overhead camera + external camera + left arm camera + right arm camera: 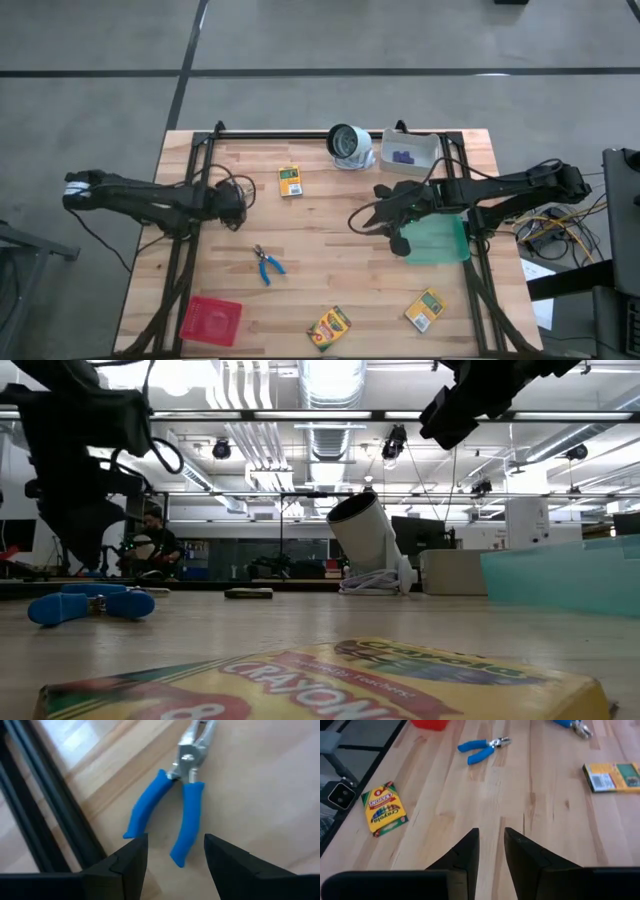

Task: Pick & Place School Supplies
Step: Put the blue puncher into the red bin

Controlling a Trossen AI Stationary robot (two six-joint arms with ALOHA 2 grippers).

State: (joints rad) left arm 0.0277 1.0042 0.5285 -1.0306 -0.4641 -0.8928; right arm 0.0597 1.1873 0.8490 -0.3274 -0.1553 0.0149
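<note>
A red tray (211, 319) sits at the table's (330, 250) 7 o'clock corner. At 9 o'clock the left claw (236, 210) hovers above the wood with its fingers (131, 862) apart and empty; its wrist view looks down on the blue-handled tool (266, 265), which lies flat just short of those fingertips, toward 7 o'clock of the table's middle. One crayon box (290, 180) lies near 11 o'clock, another (329, 327) at the 6 o'clock edge. At 12 o'clock a white-grey round object (349, 144) stands beside a white bin (412, 150) that holds the small purple pieces (402, 156). Toward 3 o'clock the right claw (362, 222) hangs over bare wood beside the green bin (436, 240), its fingers (463, 854) a narrow gap apart and gripping nothing. A third crayon box (425, 309) lies at 5 o'clock. The low view catches a person (150, 545) seated in the room beyond the table.
</note>
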